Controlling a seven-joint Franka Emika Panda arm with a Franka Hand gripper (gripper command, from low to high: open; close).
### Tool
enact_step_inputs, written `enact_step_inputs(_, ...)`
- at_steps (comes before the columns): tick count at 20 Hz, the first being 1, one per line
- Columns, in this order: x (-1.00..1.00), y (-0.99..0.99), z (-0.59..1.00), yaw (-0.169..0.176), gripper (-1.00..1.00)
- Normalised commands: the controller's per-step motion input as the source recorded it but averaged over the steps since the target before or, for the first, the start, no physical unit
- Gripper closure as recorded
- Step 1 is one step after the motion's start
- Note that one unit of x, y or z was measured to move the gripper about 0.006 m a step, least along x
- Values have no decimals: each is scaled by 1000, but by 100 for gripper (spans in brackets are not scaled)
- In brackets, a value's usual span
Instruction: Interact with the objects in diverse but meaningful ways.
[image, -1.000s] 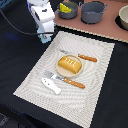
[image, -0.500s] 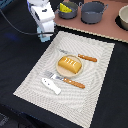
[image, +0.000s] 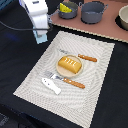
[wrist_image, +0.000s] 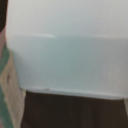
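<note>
Exterior view: the arm's white gripper (image: 41, 35) sits at upper left, left of the placemat's (image: 95, 80) far corner, with a pale blue block (image: 42, 34) at its tip; whether the jaws are clamped on it cannot be told. At mid-frame the bread loaf (image: 69, 64) rests on a plate (image: 60, 73). One knife (image: 86, 57) lies just above it, another (image: 73, 83) just below. White fish piece (image: 51, 86) at lower left. Cheese wedge (image: 65, 8) in a grey pot (image: 71, 11), top centre.

Wrist view: the pale blue block (wrist_image: 67, 55) fills nearly the whole frame; jaws hidden.
</note>
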Motion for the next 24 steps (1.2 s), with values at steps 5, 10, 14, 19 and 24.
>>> enact_step_inputs(5, 339, -906, 266, -1, 100)
enact_step_inputs(10, 302, -955, 13, 0, 100)
enact_step_inputs(14, 258, -962, 0, 0, 100)
enact_step_inputs(19, 298, -913, 0, 0, 100)
enact_step_inputs(24, 275, -647, -35, 0, 100)
